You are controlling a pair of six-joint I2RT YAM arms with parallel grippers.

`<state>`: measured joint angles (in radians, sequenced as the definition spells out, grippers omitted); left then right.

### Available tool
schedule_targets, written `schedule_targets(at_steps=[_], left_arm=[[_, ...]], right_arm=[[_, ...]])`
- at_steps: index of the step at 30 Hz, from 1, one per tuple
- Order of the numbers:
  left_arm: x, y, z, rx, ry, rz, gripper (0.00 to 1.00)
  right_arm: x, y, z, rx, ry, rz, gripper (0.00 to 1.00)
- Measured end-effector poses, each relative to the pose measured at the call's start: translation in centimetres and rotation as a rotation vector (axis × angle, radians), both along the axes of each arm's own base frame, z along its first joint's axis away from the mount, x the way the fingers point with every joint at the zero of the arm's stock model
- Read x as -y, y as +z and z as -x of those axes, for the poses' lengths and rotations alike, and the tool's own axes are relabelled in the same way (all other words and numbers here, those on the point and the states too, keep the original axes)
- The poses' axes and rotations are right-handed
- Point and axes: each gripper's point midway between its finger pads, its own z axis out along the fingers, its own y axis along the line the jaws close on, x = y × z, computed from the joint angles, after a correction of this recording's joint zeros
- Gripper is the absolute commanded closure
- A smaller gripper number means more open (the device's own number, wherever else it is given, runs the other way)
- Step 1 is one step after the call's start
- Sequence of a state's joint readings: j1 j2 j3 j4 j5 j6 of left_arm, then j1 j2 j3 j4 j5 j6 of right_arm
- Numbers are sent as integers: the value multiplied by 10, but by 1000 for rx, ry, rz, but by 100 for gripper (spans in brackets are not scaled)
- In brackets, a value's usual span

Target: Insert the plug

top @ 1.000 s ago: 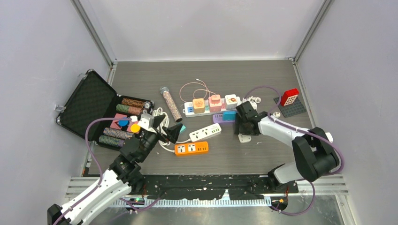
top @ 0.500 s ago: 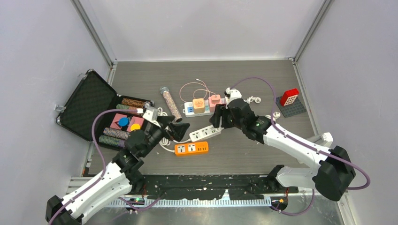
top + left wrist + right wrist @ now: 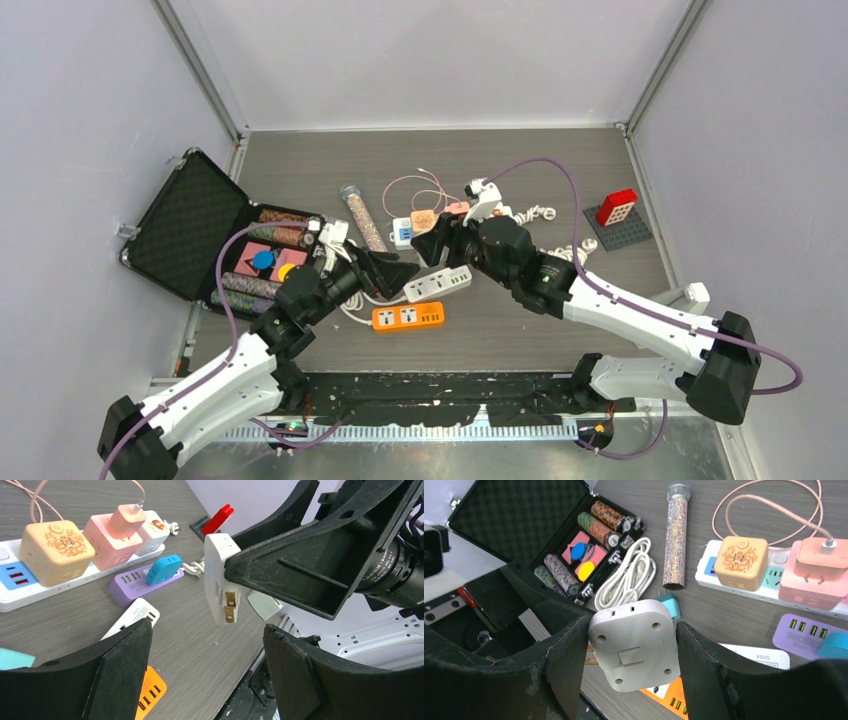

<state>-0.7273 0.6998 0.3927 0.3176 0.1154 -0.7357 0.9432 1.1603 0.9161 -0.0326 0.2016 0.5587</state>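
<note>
My right gripper (image 3: 634,650) is shut on a white plug adapter (image 3: 634,647) and holds it in the air above the table. In the left wrist view the adapter (image 3: 220,577) hangs with its brass prongs (image 3: 230,605) pointing toward my left gripper. My left gripper (image 3: 207,675) is open and empty, just below and in front of the adapter. In the top view the left gripper (image 3: 403,272) and the right gripper (image 3: 435,240) face each other closely above the small white power strip (image 3: 440,282). An orange power strip (image 3: 408,317) lies nearer.
A long white strip (image 3: 774,580) holds an orange and a pink cube charger. A purple strip (image 3: 135,582) carries a blue plug. An open black case (image 3: 190,225) holds chips at the left. A glitter tube (image 3: 362,222), a white cable coil (image 3: 626,582) and a red brick (image 3: 617,207) lie around.
My right arm has swung left from the table's right middle, the gripper now over the small white strip. My left gripper has reached right, up to it.
</note>
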Motion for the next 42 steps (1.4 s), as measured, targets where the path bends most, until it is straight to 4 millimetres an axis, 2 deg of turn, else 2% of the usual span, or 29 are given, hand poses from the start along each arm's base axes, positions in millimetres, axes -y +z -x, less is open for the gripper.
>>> schedule_targets(at_steps=[2,4,9,16,21,27,33,35,36,39,40,41,42], left_arm=[[2,2,0,-14,-7,20,33],[4,3,0,-29,-11,38,37],[5,5,0,-47,-7,59,37],[1,10,-3,-49,22,84,38],[1,13,-6,-48,31,88,43],[2,8,-10,-64,45,81,55],[2,10,-11,-60,51,84,63],[2,10,-11,-60,52,84,72],[2,10,-11,-59,52,83,78],[2,10,-11,-53,51,79,100],[2,10,-11,-50,52,75,100],[1,9,-12,-42,52,69,100],[1,9,-12,-34,53,63,100]], right_arm=[[-2,6,-1,18,-9,-19,44],[-4,10,-2,29,-13,-33,43],[-10,19,-1,48,-6,-66,42],[-19,11,1,33,13,-56,41],[-25,10,6,24,36,-61,40],[-29,17,9,21,50,-80,39],[-33,14,8,-5,49,-77,36],[-35,13,7,-12,48,-71,32],[-35,12,7,-16,48,-68,26],[-36,10,7,-32,44,-67,13],[-36,10,8,-39,44,-71,5],[-37,10,9,-46,43,-72,1],[-37,11,10,-52,41,-75,3]])
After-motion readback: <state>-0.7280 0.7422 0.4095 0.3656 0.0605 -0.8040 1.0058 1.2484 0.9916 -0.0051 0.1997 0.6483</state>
